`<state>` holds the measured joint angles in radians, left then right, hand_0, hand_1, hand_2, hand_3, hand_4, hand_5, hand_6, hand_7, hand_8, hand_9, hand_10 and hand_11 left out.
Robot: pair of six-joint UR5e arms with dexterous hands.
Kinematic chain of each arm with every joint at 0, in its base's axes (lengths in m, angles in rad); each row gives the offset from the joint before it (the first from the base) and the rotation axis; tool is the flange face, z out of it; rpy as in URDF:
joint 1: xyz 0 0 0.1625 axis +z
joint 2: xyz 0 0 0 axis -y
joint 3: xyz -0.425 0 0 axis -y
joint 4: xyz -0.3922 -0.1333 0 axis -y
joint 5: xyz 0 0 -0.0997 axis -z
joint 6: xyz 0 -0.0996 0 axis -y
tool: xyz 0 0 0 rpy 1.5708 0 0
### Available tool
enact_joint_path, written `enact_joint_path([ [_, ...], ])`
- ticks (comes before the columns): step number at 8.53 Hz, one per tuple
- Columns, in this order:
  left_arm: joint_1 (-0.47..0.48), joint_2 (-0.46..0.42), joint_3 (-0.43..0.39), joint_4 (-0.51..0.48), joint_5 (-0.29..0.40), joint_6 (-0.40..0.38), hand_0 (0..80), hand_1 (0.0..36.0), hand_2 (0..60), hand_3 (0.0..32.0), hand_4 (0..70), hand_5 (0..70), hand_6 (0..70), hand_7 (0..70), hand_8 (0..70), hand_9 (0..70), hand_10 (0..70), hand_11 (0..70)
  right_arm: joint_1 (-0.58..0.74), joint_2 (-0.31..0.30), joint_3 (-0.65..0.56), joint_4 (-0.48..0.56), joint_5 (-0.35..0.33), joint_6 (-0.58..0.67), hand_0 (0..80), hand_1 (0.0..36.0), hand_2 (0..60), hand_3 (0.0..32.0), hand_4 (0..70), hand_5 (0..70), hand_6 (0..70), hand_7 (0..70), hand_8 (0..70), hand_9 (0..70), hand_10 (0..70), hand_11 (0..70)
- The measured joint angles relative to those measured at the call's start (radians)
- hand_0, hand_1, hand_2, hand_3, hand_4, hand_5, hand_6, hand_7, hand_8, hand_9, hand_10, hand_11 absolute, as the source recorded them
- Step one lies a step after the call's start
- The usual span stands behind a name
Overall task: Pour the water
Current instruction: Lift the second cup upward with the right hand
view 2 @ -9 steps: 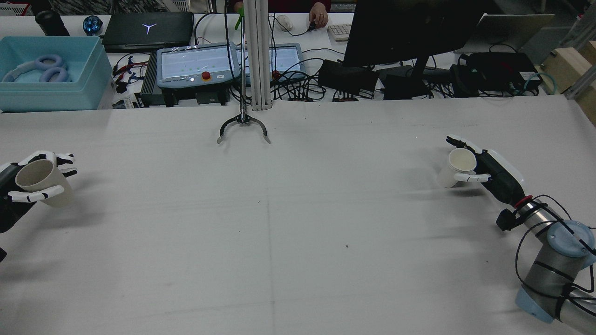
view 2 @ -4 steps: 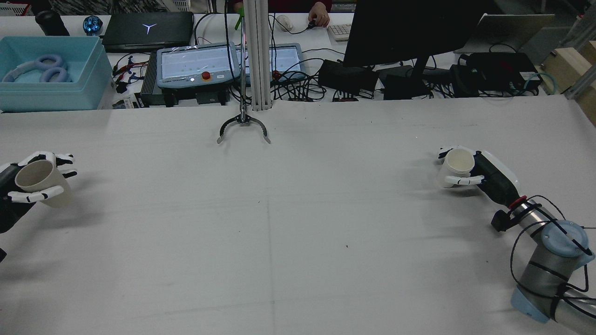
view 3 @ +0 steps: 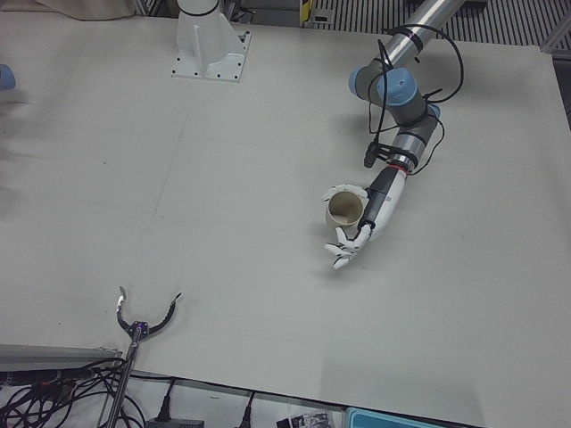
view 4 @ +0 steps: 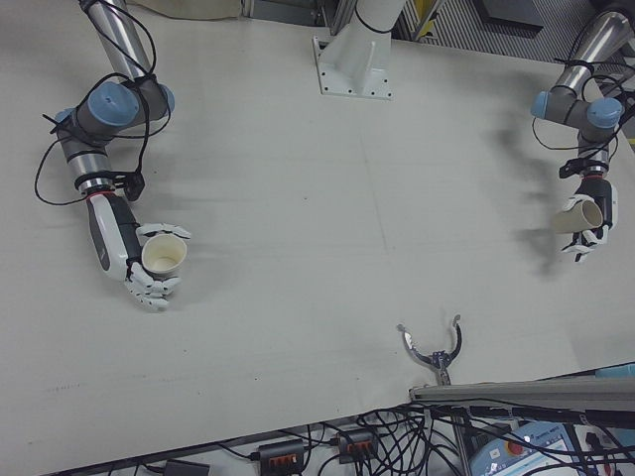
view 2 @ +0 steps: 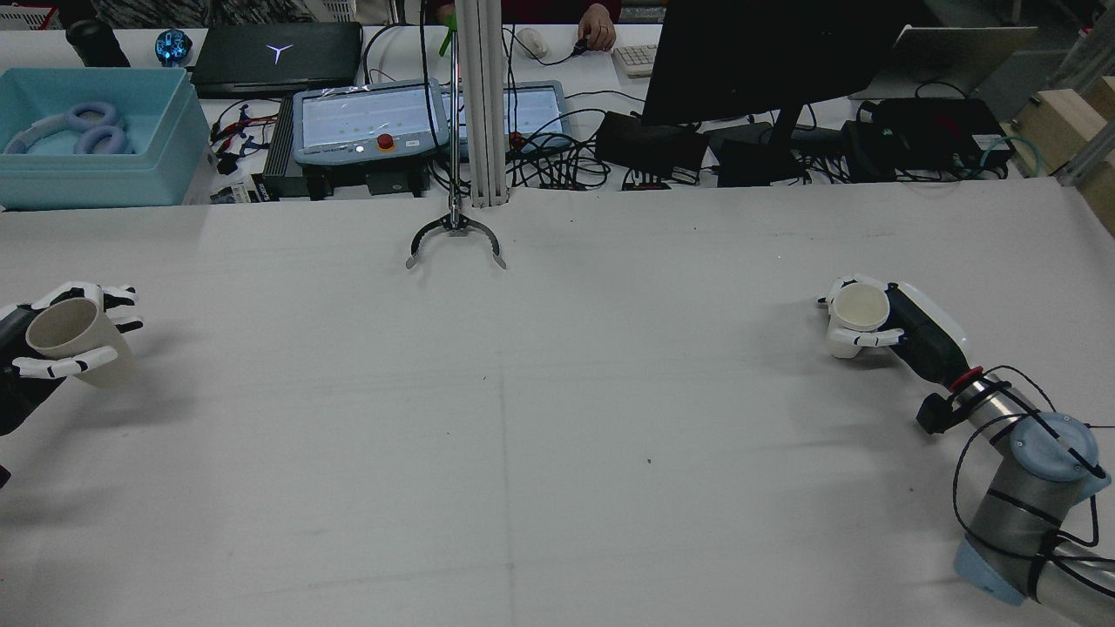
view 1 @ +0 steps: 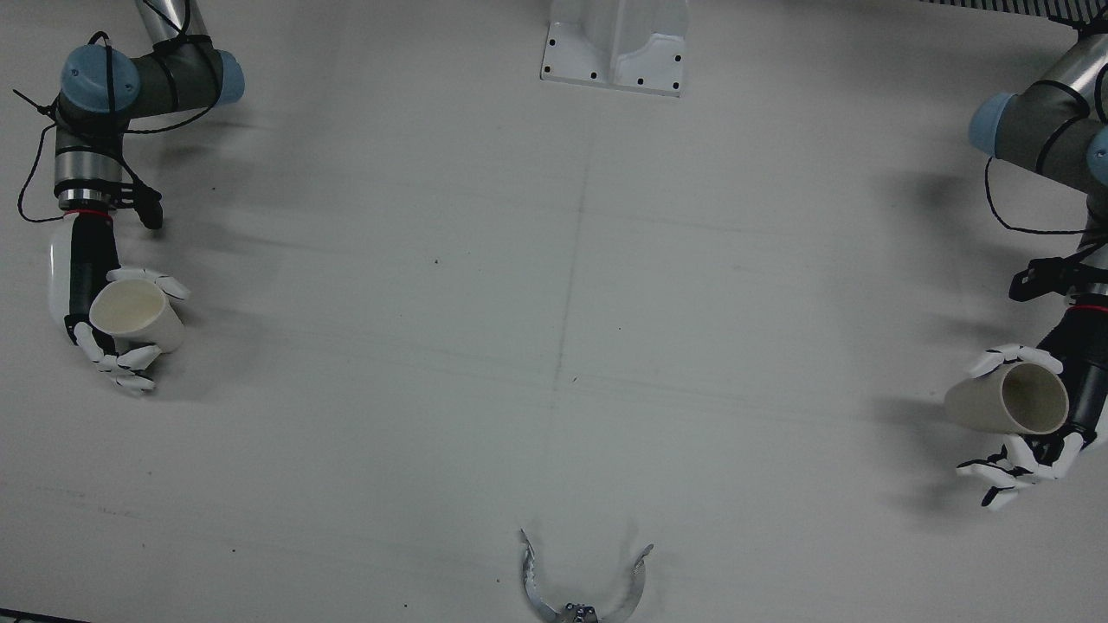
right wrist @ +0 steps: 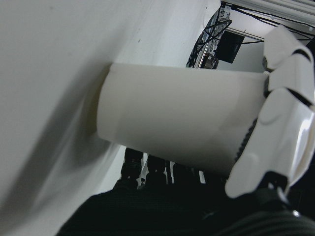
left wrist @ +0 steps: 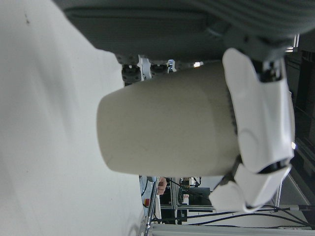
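My left hand point(view 2: 35, 374) is shut on a beige paper cup point(view 2: 70, 341) at the table's left edge in the rear view. The cup is held tilted, well above the table; it also shows in the front view point(view 1: 1008, 407) and the left hand view point(left wrist: 167, 123). My right hand point(view 2: 910, 331) is shut on a white paper cup point(view 2: 858, 313) at the table's right side. In the right hand view this white cup point(right wrist: 182, 132) has its base at the table surface. I cannot see any water in either cup.
A metal claw on a pole point(view 2: 455, 239) hangs over the table's far middle. Beyond the far edge stand teach pendants point(view 2: 370, 122), a monitor point(view 2: 766, 61), cables and a blue box point(view 2: 96, 139). A white pedestal point(view 1: 616, 48) stands between the arms.
My right hand has closed its fingers around the white cup and shifted slightly left, and the cup now stands more upright. My left hand and its cup have barely moved.
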<state>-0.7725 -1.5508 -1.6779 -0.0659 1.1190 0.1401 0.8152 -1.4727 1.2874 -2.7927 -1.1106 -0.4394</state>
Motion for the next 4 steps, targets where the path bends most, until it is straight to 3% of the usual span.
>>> enact_joint_path([
  [2, 0.000, 0.013, -0.008, -0.002, -0.001, -0.003, 51.5, 22.1, 36.6, 0.0, 17.8, 70.0, 15.8, 39.8, 8.3, 16.2, 15.8, 24.7, 0.007, 0.000, 0.017, -0.019, 0.000, 0.002, 46.7, 6.7, 18.0, 0.0, 29.1, 70.0, 63.8, 70.0, 49.4, 68.4, 30.3, 43.6],
  [4, 0.001, 0.027, -0.012, -0.004, -0.002, -0.010, 51.3, 22.0, 36.4, 0.0, 16.9, 70.0, 15.2, 38.8, 8.1, 15.8, 16.0, 25.0, 0.042, -0.001, 0.079, -0.074, -0.002, 0.000, 46.4, 5.3, 19.3, 0.0, 29.1, 70.0, 70.0, 70.0, 56.6, 70.0, 40.0, 56.0],
])
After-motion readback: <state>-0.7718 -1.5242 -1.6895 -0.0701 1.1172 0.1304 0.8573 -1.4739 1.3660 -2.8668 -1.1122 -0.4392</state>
